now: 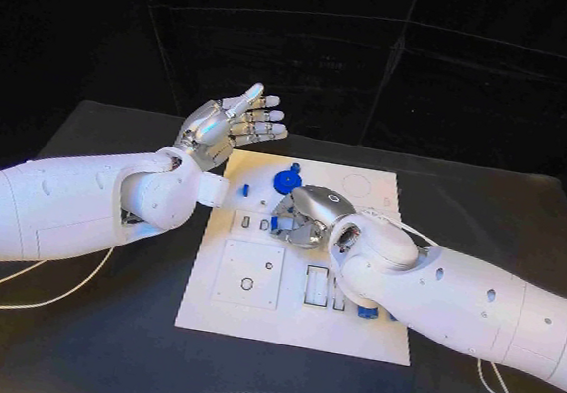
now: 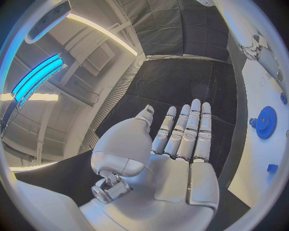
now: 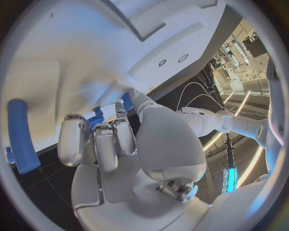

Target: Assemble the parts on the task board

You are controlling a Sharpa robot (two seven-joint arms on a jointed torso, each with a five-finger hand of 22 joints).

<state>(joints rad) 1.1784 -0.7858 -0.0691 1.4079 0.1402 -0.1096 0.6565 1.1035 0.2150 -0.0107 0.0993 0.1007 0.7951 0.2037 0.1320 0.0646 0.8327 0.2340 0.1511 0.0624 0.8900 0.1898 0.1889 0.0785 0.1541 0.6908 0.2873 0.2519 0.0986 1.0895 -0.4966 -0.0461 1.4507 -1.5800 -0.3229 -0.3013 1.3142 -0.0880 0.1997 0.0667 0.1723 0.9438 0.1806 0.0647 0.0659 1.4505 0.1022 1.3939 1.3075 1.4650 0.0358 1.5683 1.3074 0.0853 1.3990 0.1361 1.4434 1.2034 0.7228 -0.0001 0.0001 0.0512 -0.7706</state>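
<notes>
While the left robot hand [image 1: 229,123] hangs in the air past the far left corner of the flat white task board [image 1: 350,332], its fingers [image 2: 188,130] are straight and close side by side, its palm is bare, and it holds nothing. The right robot hand [image 1: 307,215] is low over the middle of the board, with its fingers [image 3: 96,142] curled above the white plate. In the right wrist view a small blue part [image 3: 96,118] peeks out at its fingertips, touching them, but I cannot tell if the hand grips it or just rests on it. Just beside that hand, toward the far side of the board, lies a round blue toothed wheel [image 1: 288,179], flat on the plate. A tiny blue peg [image 1: 244,190] stands to the left of the wheel, close to the left arm's wrist. Near the right arm, at the closer end of the board, a few more small blue pieces [image 1: 366,312] sit beside narrow slots cut in the plate. A long blue rod [image 3: 21,137] shows near the board's edge in the right wrist view. The board lies in the middle of the black surface [image 1: 89,338], and thin white cables [image 1: 12,281] trail from both arms across it.
</notes>
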